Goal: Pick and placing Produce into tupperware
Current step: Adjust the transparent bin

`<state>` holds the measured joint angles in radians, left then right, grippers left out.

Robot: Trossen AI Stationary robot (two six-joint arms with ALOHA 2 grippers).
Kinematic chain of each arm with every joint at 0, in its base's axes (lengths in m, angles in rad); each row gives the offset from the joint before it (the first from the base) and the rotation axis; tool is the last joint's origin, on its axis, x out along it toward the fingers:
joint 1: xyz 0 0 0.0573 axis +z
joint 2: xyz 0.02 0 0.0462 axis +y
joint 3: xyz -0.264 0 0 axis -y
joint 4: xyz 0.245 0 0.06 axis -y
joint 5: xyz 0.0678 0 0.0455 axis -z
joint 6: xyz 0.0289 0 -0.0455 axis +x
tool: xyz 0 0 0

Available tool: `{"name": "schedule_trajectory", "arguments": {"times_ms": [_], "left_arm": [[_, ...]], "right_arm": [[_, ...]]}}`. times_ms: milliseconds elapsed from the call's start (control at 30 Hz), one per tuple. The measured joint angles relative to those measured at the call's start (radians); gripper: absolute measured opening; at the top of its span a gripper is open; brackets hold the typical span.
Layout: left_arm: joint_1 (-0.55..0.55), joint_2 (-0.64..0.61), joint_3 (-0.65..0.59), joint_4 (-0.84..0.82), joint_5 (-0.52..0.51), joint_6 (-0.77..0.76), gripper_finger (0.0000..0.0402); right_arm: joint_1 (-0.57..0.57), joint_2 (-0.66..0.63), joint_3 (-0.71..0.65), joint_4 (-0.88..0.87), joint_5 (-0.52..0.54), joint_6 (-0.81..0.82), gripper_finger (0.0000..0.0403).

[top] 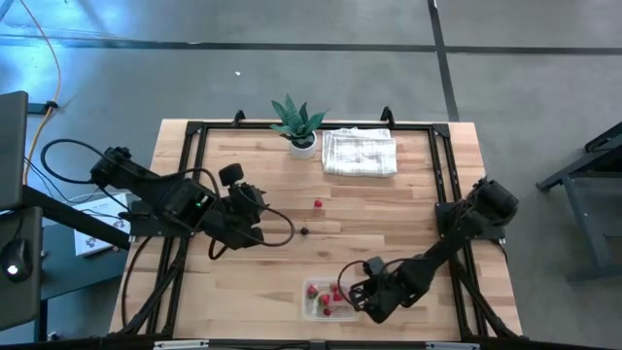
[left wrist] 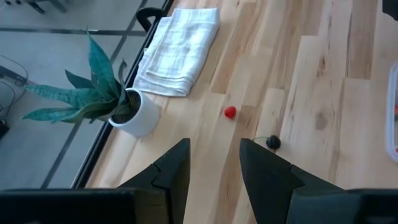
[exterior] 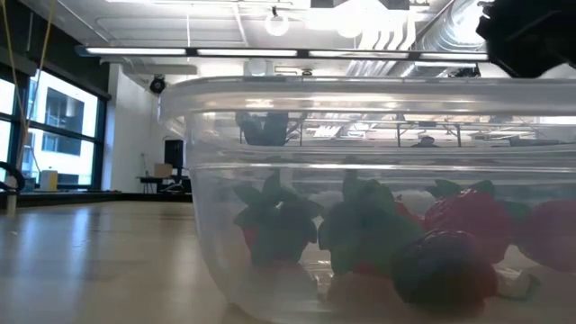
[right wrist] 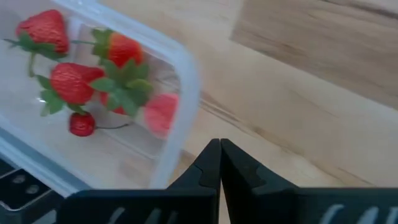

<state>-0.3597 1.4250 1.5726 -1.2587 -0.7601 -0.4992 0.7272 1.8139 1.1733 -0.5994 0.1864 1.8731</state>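
Mostly loaded, the clear shallow plastic tupperware is sitting at the near table edge holding several red strawberries. Right gripper, fingers together and empty, is hovering beside it. Left gripper, fingers apart, is facing the loose small red berry and dark berry mid-table; next is likely descending onto one.

bright, even light from ceiling lamps; soft shadows on the table. the low view's close container is blurred, the right wrist view soft.
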Motion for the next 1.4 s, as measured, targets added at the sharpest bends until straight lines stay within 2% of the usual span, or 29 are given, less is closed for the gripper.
{"name": "schedule_trajectory", "arguments": {"times_ms": [633, 1167, 1333, 1400], "left_arm": [[-0.001, 0.0, 0.0, -0.024, 0.007, 0.004, 0.0127], [-0.001, 0.001, 0.0, -0.024, 0.007, 0.02, 0.0127], [-0.001, 0.001, 0.0, -0.025, 0.007, 0.021, 0.0127], [-0.001, 0.001, 0.0, -0.025, 0.008, 0.021, 0.0127]], "right_arm": [[-0.088, 0.057, 0.109, 0.031, 0.001, -0.1, 0.0], [-0.043, 0.057, 0.109, 0.097, 0.0, 0.012, 0.0], [-0.043, 0.057, 0.109, 0.143, -0.01, -0.01, 0.0], [-0.042, 0.057, 0.111, 0.19, -0.052, -0.041, 0.0]]}}
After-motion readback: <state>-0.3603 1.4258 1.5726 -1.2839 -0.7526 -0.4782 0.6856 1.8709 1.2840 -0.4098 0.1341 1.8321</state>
